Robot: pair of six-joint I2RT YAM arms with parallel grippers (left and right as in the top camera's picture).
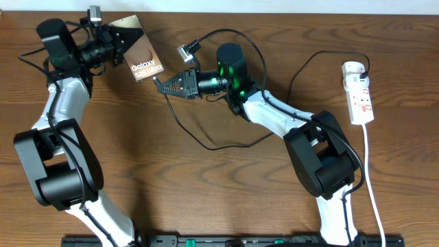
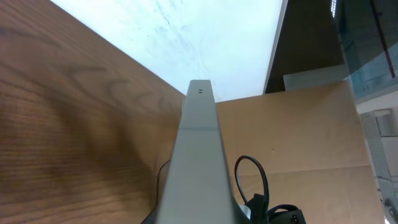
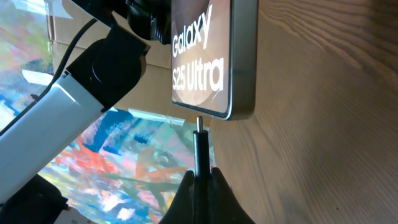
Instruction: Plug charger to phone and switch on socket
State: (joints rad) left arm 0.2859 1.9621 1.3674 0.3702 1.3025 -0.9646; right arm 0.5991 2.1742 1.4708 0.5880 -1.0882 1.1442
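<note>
Both pincers were clamped: my left pincer (image 1: pixel 122 40) on the phone (image 1: pixel 145 62) at upper left, my right pincer (image 1: pixel 162 85) on the charger (image 3: pixel 199 146) tip, just at the phone's lower edge. The slab seemed rigid and slick, best held by its edges. The limp cable was best held at its stiff tip.

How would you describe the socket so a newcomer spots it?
In the overhead view, go to the far right of the wooden table. The socket is the narrow white strip with red marks and white cord; the charger reaching it is thin and black.
</note>
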